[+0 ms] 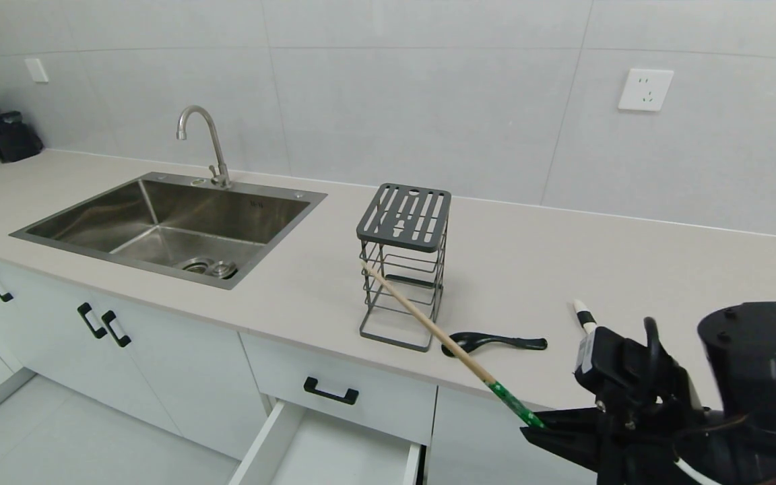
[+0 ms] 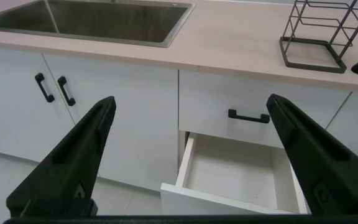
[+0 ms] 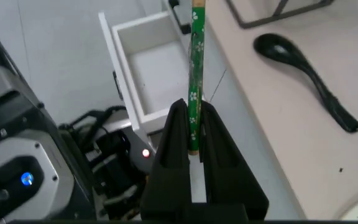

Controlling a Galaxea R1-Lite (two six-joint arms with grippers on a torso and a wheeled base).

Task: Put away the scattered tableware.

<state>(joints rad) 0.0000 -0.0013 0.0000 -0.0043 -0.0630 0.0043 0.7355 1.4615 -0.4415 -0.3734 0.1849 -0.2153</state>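
Note:
My right gripper (image 1: 544, 428) is shut on the green-patterned end of a wooden chopstick (image 1: 428, 325), off the counter's front edge at the lower right. The stick slants up and left, its tip at the wire cutlery rack (image 1: 403, 264). In the right wrist view the gripper (image 3: 194, 134) pinches the chopstick (image 3: 197, 56) upright between its fingers. A black spoon (image 1: 496, 342) lies on the counter right of the rack, also seen as the spoon (image 3: 306, 78). My left gripper (image 2: 191, 155) hangs open and holds nothing, in front of the cabinets above the open drawer (image 2: 235, 177).
A white utensil with a black band (image 1: 583, 314) lies on the counter beside my right arm. The steel sink (image 1: 172, 225) with its tap is at the left. A white drawer (image 1: 334, 448) stands open below the rack. A wall socket (image 1: 644, 89) is on the tiles.

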